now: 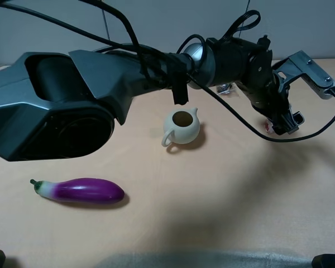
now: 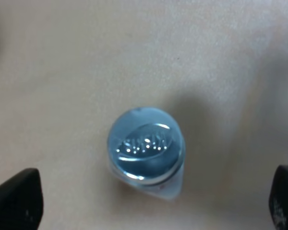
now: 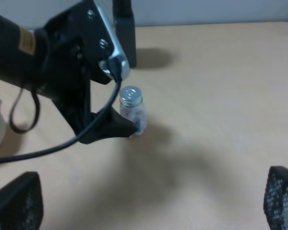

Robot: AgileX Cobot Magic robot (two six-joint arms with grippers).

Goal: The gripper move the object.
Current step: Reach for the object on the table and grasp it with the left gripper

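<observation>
Holds the left hand [image 2: 149,199] wide open and empty at a slant beside the bottle [image 2: 146,146], upright on the table [image 1: 212,212] right of the teapot [image 1: 181,127], ready to bring fingers [image 2: 14,201] astride it, with the right hand [image 3: 149,199] likewise open and empty.

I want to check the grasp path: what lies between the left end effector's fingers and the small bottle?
Nothing. In the left wrist view, only bare table lies between the bottle and either finger of the open left end effector.
</observation>
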